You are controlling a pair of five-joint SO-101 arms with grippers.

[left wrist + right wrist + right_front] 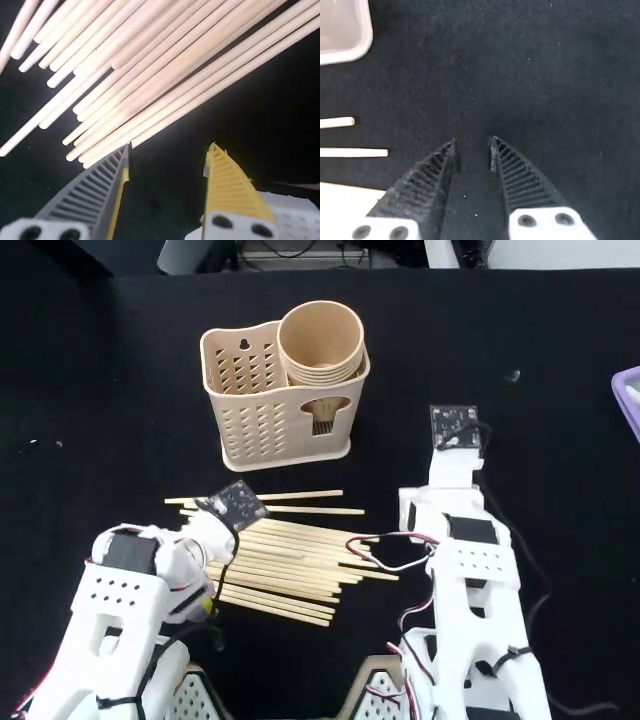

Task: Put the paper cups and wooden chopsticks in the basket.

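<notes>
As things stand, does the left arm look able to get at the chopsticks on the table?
Likely yes: the left pincer is open close by the chopsticks, with nothing between them.

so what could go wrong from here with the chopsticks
1. The open left gripper sits by the tips of the loose pile of pale wooden chopsticks; a grip that near the ends may let them droop, fan out or slip.
2. The stacked tan paper cups fill one compartment of the beige perforated plastic basket, so long sticks aimed badly could hit the cups or tip the basket.
</notes>
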